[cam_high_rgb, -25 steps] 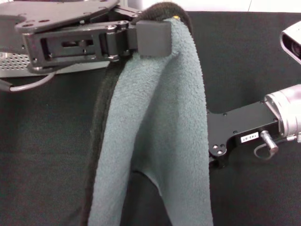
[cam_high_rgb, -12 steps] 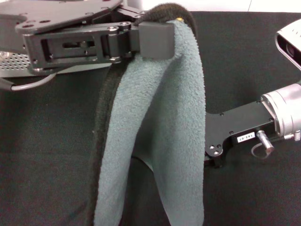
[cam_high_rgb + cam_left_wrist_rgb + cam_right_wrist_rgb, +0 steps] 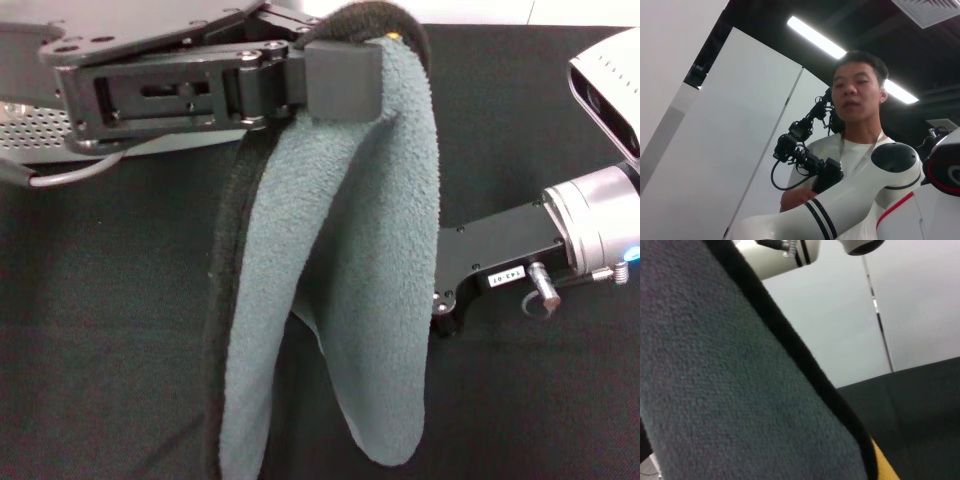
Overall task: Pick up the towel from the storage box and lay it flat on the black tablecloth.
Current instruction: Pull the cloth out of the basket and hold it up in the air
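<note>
The grey-green fleece towel (image 3: 340,270) hangs in a long fold above the black tablecloth (image 3: 100,330), its black edging running down its left side. My left gripper (image 3: 345,65) is at the top of the head view, shut on the towel's upper fold. My right gripper (image 3: 460,290) reaches in from the right at mid height, its front end hidden behind the towel. The towel (image 3: 740,385) fills most of the right wrist view. A corner of the storage box (image 3: 40,135) with its dotted side shows behind the left gripper.
The tablecloth (image 3: 920,400) stretches out on all sides under the towel. A small yellow tag (image 3: 882,462) sits at the towel's edge. The left wrist view points upward at a person (image 3: 857,100) and a white robot arm (image 3: 840,205).
The towel has risen, and its lower tip now hangs in view above the cloth. My right arm has moved slightly in toward the towel. The left gripper has shifted a little to the right.
</note>
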You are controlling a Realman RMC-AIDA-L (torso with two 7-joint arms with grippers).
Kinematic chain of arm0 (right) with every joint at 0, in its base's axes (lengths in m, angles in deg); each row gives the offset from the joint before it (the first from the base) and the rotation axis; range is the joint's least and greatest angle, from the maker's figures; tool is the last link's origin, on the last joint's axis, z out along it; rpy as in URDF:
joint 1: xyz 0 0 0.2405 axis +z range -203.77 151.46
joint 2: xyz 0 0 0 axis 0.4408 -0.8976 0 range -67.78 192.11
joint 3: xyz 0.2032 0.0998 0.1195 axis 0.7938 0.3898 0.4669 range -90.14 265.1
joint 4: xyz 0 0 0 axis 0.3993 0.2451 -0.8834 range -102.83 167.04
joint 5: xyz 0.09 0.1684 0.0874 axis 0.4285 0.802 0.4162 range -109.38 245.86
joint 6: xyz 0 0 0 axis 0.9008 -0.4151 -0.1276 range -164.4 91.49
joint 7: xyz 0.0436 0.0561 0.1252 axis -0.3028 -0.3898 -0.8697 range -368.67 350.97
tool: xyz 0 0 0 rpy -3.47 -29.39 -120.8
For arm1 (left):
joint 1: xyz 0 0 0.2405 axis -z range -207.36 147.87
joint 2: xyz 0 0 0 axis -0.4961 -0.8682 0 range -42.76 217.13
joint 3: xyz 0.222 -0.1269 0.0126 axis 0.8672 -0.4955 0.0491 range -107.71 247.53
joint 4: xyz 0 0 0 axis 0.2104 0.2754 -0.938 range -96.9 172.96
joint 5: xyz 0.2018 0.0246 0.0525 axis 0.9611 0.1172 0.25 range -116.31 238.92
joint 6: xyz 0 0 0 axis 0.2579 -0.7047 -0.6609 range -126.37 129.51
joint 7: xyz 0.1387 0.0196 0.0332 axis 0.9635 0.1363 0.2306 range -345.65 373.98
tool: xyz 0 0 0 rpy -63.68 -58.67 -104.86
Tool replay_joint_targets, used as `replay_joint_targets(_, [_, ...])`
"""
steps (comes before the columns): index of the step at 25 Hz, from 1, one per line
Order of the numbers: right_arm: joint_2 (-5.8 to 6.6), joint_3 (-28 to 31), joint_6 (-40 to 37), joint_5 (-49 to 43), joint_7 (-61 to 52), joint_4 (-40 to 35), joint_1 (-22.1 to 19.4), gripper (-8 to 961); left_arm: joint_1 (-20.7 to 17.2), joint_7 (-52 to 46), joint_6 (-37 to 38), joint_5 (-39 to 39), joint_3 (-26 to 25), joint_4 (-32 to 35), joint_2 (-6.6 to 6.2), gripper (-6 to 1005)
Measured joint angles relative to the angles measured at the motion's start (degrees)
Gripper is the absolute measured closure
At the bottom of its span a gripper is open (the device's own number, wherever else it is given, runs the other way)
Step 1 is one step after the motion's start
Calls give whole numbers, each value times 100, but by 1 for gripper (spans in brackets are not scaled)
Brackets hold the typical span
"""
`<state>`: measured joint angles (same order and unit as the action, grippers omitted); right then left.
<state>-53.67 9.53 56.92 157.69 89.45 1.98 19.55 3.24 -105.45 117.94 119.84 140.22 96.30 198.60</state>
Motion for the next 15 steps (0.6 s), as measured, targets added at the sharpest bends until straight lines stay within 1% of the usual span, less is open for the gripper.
replay_joint_targets(2, [5,17,-56,0,-2,-3,17,514,0,0,0,0,-2,0,-2,984])
replay_joint_targets(4, [13,34,-96,0,5,0,33,530,-1,0,0,0,-14,0,-5,983])
replay_joint_targets(7, [20,41,-220,-1,17,-4,25,544,-26,0,0,0,-59,-4,-14,983])
replay_joint_targets(12, [63,48,-638,-84,8,12,-99,558,-18,40,-1,-25,-129,-172,-33,983])
replay_joint_targets(15, [51,40,-745,-171,4,-1,-125,558,-3,113,-2,-60,-136,-253,-52,983])
